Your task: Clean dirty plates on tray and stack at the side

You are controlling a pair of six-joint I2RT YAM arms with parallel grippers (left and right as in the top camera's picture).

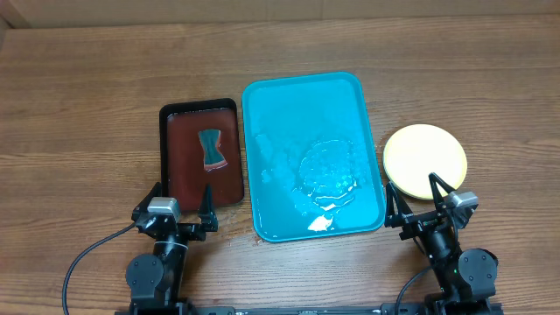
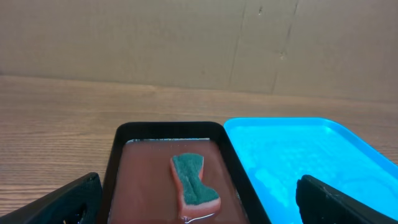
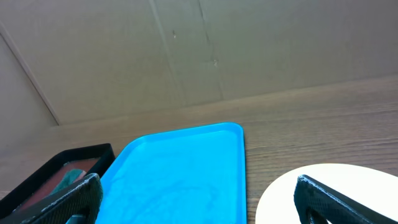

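Note:
The turquoise tray (image 1: 308, 92) lies in the middle of the table with only wet film in it; it also shows in the left wrist view (image 2: 292, 155) and the right wrist view (image 3: 180, 168). A stack of plates (image 1: 425, 160), yellow-green rimmed on top, lies on the table right of the tray, also in the right wrist view (image 3: 311, 193). I cannot tell how many plates are in it. My left gripper (image 1: 177, 207) is open and empty at the near end of the red-brown tray. My right gripper (image 1: 425, 203) is open and empty over the near edge of the stack.
A dark red-brown tray (image 1: 179, 166) with a black rim lies left of the turquoise one, holding a green-topped sponge (image 1: 212, 150), also in the left wrist view (image 2: 194, 185). A cardboard wall (image 2: 186, 37) stands behind the table.

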